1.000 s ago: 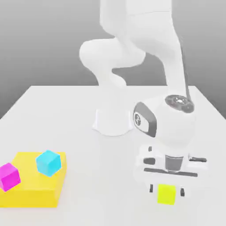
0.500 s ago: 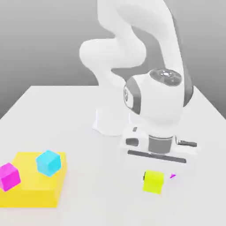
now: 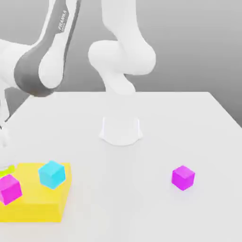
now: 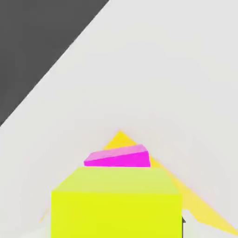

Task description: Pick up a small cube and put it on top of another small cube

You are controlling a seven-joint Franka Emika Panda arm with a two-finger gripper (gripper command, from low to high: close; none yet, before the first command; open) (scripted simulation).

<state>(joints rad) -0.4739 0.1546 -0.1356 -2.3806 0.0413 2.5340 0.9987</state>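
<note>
Above the pink cube [image 4: 118, 157], the lime cube [image 4: 116, 202] hangs.

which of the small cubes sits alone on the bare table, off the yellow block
The purple-violet cube, toward the exterior view's right. The cyan cube and the hot-pink cube both rest on the big flat yellow block.

A white tabletop [image 3: 156, 212] carries everything. The robot's round white base [image 3: 121, 130] stands on it toward the far side, near the middle. A big flat yellow block [image 3: 35, 208] lies directly on the tabletop at the exterior view's left, near the front edge. A purple-violet cube [image 3: 183, 177] sits alone on the bare surface toward the exterior view's right, well apart from the block and nearer the front than the base.
</note>
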